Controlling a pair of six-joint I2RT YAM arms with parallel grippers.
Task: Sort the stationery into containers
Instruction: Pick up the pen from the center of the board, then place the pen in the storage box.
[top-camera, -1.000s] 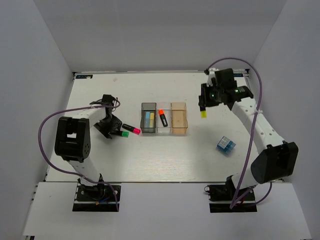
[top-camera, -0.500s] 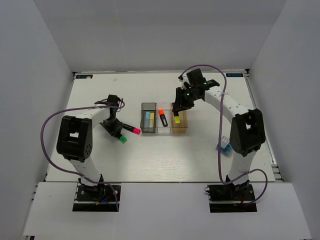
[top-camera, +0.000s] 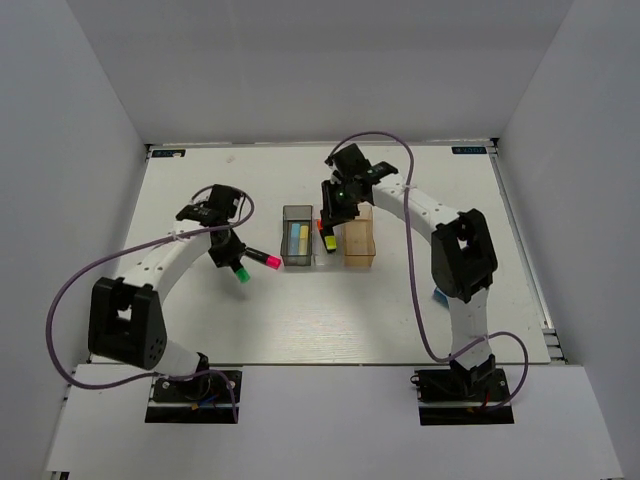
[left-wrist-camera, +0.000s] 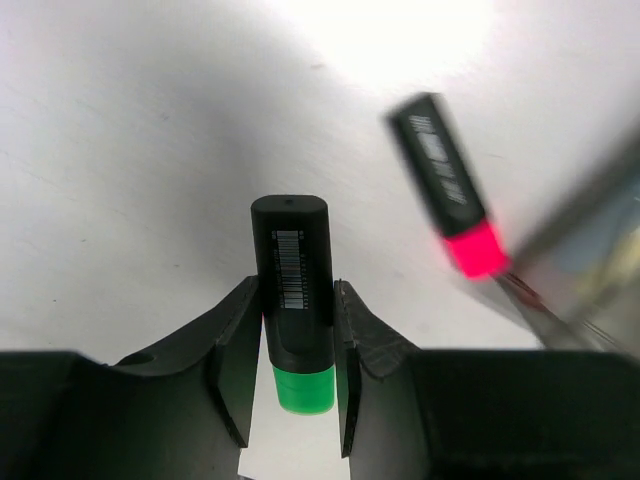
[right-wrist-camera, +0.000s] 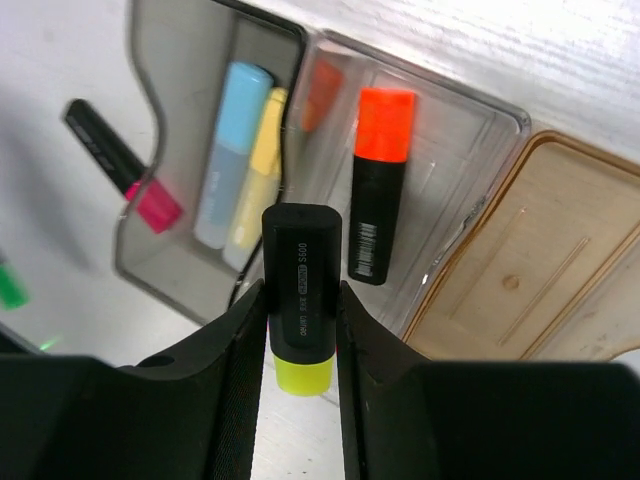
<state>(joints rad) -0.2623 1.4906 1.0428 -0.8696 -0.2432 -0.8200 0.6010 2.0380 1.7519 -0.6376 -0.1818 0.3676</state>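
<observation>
White surface (top-camera: 300, 320), left claw (left-wrist-camera: 297, 335) pinching the green highlighter (left-wrist-camera: 292, 280), right claw (right-wrist-camera: 300, 310) pinching the yellow highlighter (right-wrist-camera: 300, 270) right over the clear bin's inside, so release now and it should drop in.

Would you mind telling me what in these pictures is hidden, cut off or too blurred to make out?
Blue-white item: top view, nearly all hidden behind the right arm.
Orange highlighter: top view, mostly covered by the right gripper.
Pink highlighter: left wrist view, blurred, print unreadable.
Orange-tan bin: right wrist view, cut off by the frame edge.
</observation>
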